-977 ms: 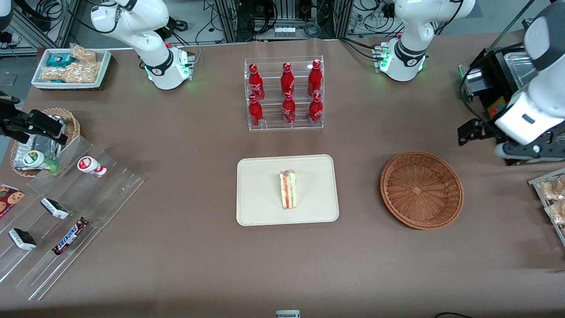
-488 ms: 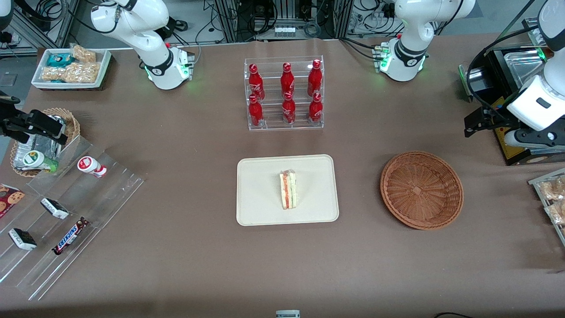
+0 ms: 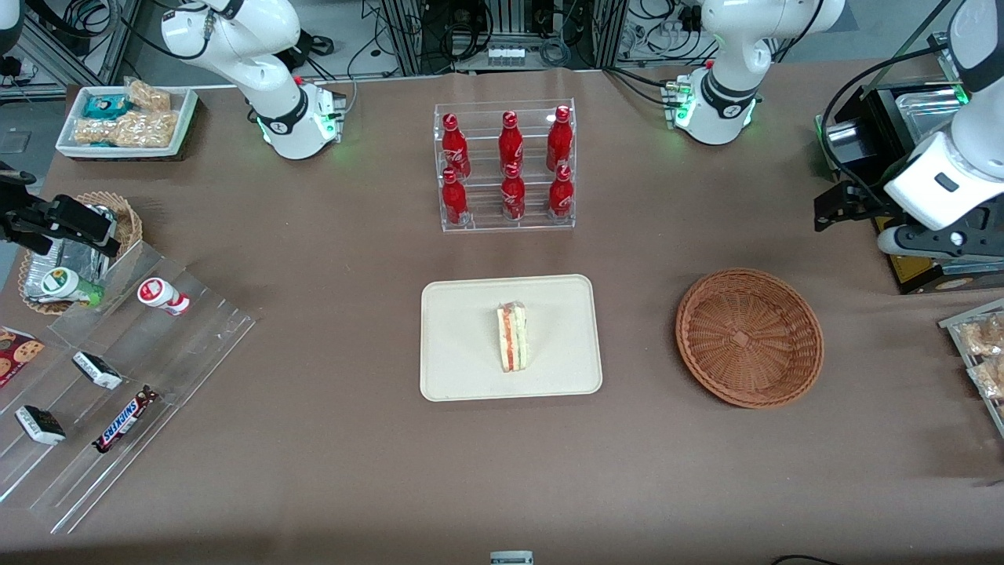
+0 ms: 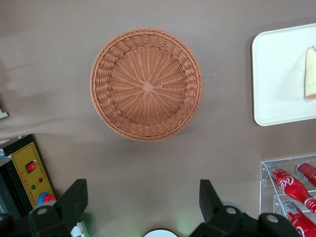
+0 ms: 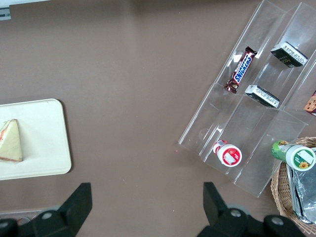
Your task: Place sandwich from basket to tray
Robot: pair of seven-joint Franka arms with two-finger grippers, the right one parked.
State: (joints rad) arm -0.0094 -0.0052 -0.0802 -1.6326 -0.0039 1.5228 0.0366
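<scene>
Now the gripper (image 4: 143, 205) hangs above the basket (image 4: 146, 84), jaws wide, empty.

In the wrist view, the claw (image 4: 143, 207) shows only its two dark fingers (image 4: 73, 200), their bases running off the picture's edge. The tray (image 4: 276, 79), near the claw, is cut by the frame, and just a sliver of the sandwich (image 4: 310, 73) shows on it. The cola bottles (image 4: 289, 183) just beside the claw are also cropped. In the front view the claw (image 3: 833, 205) is a small dark shape.
</scene>
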